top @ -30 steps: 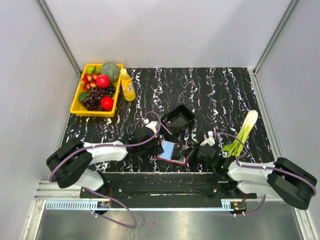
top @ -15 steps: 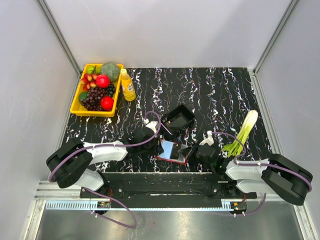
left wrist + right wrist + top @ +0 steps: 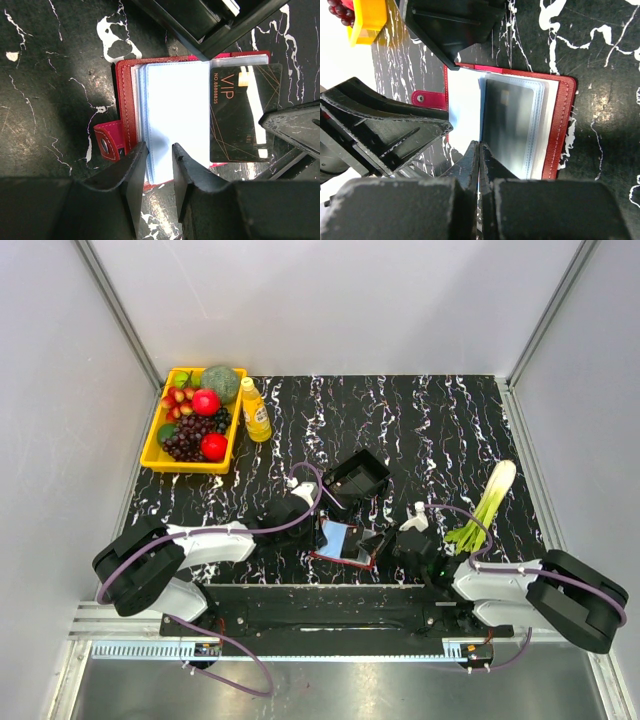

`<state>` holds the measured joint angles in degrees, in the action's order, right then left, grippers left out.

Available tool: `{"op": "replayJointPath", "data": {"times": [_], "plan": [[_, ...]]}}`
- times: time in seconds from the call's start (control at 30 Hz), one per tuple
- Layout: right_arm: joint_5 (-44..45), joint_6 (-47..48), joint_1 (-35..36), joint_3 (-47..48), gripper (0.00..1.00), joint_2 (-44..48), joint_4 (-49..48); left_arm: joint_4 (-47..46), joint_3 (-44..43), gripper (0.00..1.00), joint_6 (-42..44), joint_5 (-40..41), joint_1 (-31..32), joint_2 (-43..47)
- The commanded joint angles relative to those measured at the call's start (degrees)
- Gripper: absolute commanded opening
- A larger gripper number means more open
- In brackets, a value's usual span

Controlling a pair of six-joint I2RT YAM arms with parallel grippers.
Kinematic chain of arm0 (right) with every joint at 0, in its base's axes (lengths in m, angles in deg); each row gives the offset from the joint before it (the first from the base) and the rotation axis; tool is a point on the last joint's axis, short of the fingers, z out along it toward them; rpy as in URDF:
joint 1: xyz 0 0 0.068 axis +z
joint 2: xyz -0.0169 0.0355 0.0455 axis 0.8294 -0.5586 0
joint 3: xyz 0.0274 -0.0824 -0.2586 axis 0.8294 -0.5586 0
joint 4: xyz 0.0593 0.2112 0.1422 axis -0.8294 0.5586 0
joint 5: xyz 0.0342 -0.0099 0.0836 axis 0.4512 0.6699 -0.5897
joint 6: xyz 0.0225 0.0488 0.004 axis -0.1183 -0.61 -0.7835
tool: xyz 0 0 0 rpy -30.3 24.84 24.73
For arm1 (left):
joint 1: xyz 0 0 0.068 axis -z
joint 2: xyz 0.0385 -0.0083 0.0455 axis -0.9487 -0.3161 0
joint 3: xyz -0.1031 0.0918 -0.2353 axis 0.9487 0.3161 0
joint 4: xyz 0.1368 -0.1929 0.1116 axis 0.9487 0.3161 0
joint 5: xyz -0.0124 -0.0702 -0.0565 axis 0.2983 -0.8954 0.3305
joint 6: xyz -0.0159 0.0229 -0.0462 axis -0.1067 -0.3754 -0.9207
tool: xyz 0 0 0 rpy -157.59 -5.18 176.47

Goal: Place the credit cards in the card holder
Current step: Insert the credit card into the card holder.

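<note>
The card holder point(image 3: 342, 540) lies open near the table's front edge, a red wallet point(image 3: 125, 95) with pale clear sleeves point(image 3: 175, 120). A dark credit card marked VIP point(image 3: 245, 115) lies on its right panel and also shows in the right wrist view point(image 3: 512, 125), behind a clear sleeve. My left gripper point(image 3: 159, 148) is open, its fingers straddling the near edge of the sleeve stack. My right gripper point(image 3: 479, 145) is shut, its tips at the card's outer edge. I see both grippers from above, the left point(image 3: 312, 530) and the right point(image 3: 378, 542). No other cards show.
A black box-like tray point(image 3: 357, 475) stands just behind the wallet, close to both grippers. A yellow tray of fruit point(image 3: 160, 448) and a yellow bottle point(image 3: 255, 410) stand at the back left. A leek point(image 3: 490, 505) lies behind the right arm.
My right gripper has shifted slightly left toward the wallet. The left arm and the wallet have not visibly moved.
</note>
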<state>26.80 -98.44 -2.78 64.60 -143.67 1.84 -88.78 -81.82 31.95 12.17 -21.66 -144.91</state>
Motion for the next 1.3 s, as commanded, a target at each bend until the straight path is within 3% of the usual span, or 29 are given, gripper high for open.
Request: {"op": "replayJointPath", "data": {"times": [0.0,0.4,0.7,0.9,1.1,1.27], "plan": [[1.05,0.19,0.62,0.38,0.0,-1.63,-2.46,0.93,-1.17,0.32,0.53,2.3,-0.16,-0.84],[0.95,-0.95,0.62,-1.72,0.0,-4.54,-11.85,0.92,-0.81,0.32,0.7,2.2,-0.16,-1.37],[1.75,-0.07,0.53,0.38,0.0,-1.98,-4.22,1.98,-0.2,0.31,1.93,3.61,-0.16,-1.37],[0.17,-0.34,0.53,1.08,0.0,-7.51,-7.64,1.54,-0.46,0.31,1.76,3.0,-0.16,-1.46],[-1.41,-0.6,0.53,0.99,0.0,-15.85,-17.56,1.45,-0.46,0.31,1.67,2.56,-0.16,-1.54],[-1.68,-0.68,0.53,2.04,0.0,-17.71,-17.93,1.63,-0.29,0.31,1.67,2.73,-0.16,-1.28]]}}
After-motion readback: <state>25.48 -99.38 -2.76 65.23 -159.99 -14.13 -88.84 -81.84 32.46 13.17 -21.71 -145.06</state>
